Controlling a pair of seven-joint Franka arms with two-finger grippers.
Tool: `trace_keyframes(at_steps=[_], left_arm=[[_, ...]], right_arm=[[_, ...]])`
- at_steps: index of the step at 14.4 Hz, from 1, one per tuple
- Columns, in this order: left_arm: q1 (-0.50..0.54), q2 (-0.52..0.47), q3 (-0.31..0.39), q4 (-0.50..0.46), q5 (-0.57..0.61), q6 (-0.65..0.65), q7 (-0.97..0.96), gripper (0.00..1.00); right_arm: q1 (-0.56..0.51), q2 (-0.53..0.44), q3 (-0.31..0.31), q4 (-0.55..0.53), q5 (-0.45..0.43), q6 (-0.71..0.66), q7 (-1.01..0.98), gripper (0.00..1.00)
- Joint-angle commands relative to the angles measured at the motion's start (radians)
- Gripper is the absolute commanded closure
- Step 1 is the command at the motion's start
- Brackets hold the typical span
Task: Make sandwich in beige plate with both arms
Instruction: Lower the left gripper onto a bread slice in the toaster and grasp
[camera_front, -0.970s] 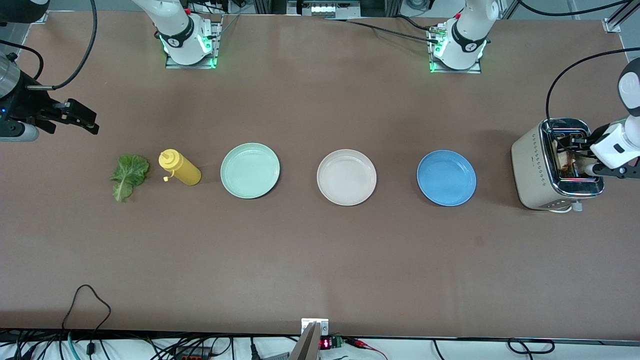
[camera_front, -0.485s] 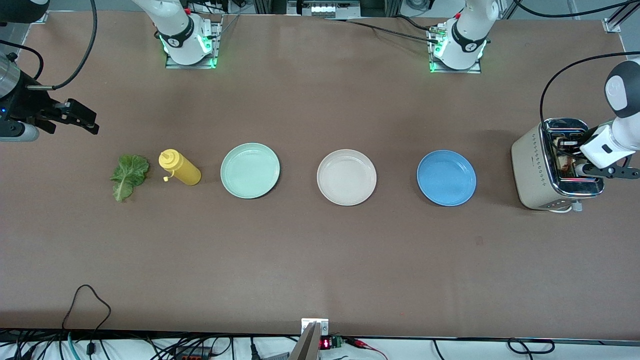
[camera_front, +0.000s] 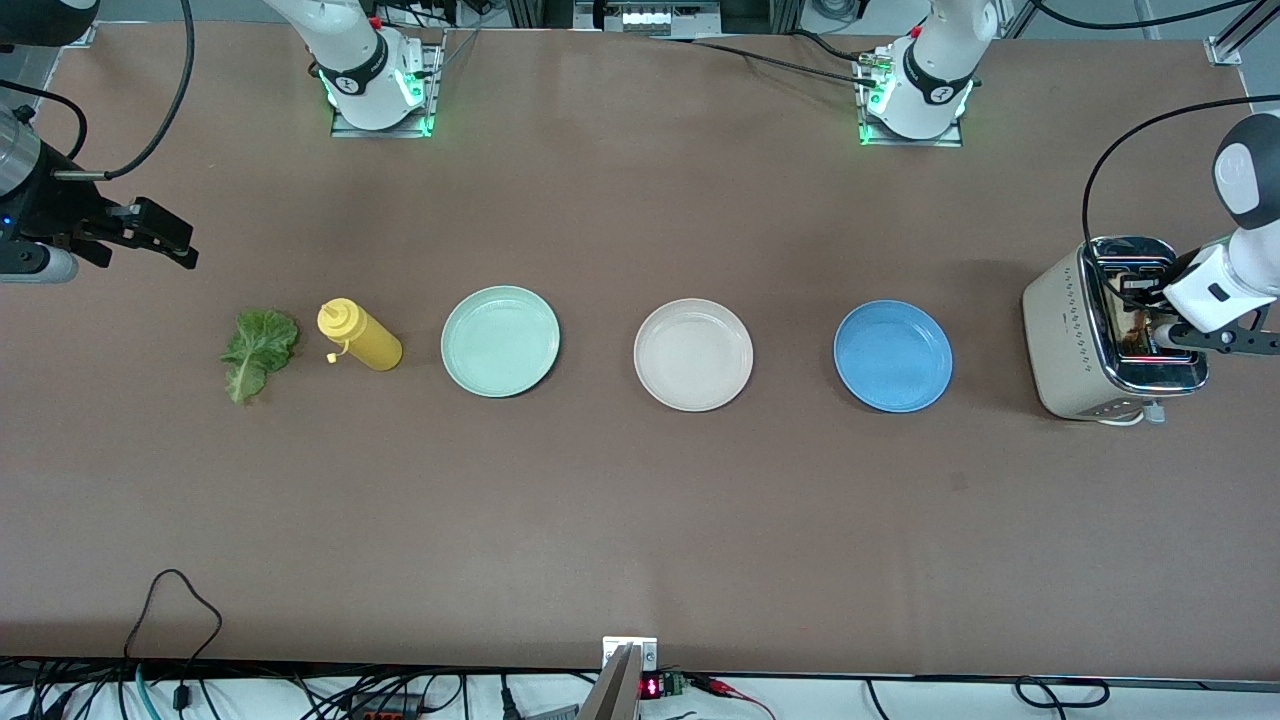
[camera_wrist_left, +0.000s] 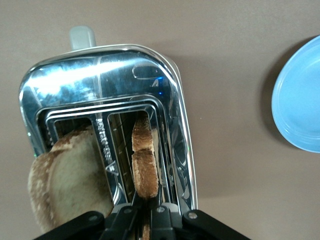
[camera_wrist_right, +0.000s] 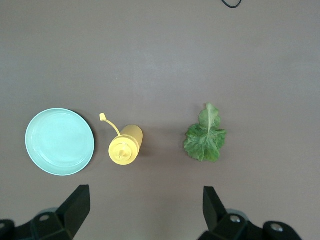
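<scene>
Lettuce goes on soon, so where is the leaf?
The lettuce leaf lies flat on the table at the right arm's end, beside the yellow bottle.

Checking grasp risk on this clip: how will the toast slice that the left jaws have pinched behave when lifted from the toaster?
The toast slice, pinched edge-on by the left gripper, looks browned and dry: probably stiff and light. Its crust may crumble. It may catch on the narrow slot of the toaster.

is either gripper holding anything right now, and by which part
The left gripper is shut on the top edge of a toast slice standing in the toaster. The right gripper is open and holds nothing.
</scene>
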Motion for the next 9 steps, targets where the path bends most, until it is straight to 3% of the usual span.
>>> trace_keyframes(at_steps=[1,6,9], left_arm=[[0.01,-0.047,-0.03,0.064,0.019,-0.127,0.017,1.0],[-0.001,-0.044,-0.122,0.318,0.019,-0.415,-0.009,1.0],[-0.001,-0.043,-0.22,0.389,0.017,-0.469,-0.059,1.0]], right_arm=[[-0.004,-0.02,0.007,-0.02,-0.005,-0.003,-0.006,0.0],[-0.004,-0.02,0.007,-0.02,-0.005,-0.003,-0.006,0.0],[-0.004,-0.018,0.007,-0.02,-0.005,-0.003,-0.006,0.0]])
